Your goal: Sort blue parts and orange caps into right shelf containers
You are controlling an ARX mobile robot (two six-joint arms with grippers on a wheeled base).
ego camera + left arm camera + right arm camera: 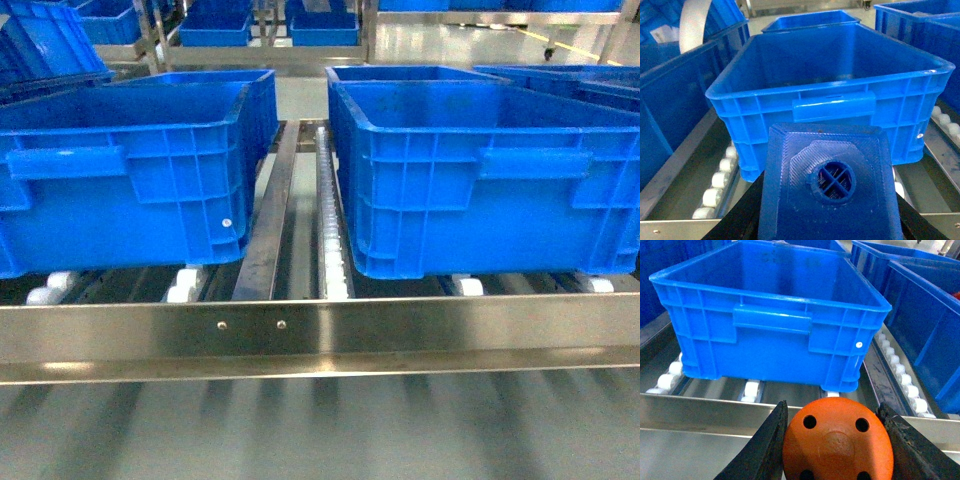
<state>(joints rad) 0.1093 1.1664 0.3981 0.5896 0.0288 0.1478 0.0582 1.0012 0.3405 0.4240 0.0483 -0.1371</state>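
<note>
Left gripper (827,220) pinching a blue part (830,187), stud (832,179) toward the camera, held just before the near wall of a blue crate (835,105). Right gripper (837,445) clamped on an orange cap (838,441), black fingers (762,447) pressed against both sides, holed top facing the lens, poised before the steel rail (700,412) in front of another crate (772,325). White rollers (751,388) beneath that crate. Neither gripper visible from the head camera.
</note>
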